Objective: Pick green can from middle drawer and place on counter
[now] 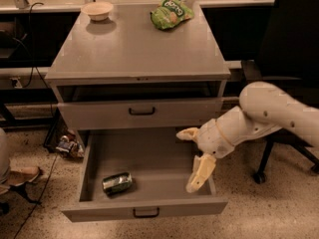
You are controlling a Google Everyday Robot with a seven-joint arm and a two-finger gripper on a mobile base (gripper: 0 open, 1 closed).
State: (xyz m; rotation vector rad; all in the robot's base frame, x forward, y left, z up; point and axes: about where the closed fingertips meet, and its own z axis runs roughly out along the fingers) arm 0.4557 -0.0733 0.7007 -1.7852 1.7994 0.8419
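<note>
The drawer (pixel 144 209) is pulled out, its deep grey tray open to view. The green can (pixel 117 183) lies on its side on the tray floor, toward the front left corner and near the left wall. Nothing touches it.

The gripper (pixel 185 161) hangs over the right side of the same tray, well apart from the can. Its two pale fingers are spread wide and hold nothing; one points left near the back of the tray, the other (pixel 200 173) slants down toward the front right corner. The white arm (pixel 279 114) reaches in from the right.

Above, a second drawer (pixel 142 112) (the one with the taller front) sits pushed in. On the counter (pixel 139 49) stand a small bowl (pixel 97 10) at the back left and a green snack bag (pixel 171 14) at the back right.
</note>
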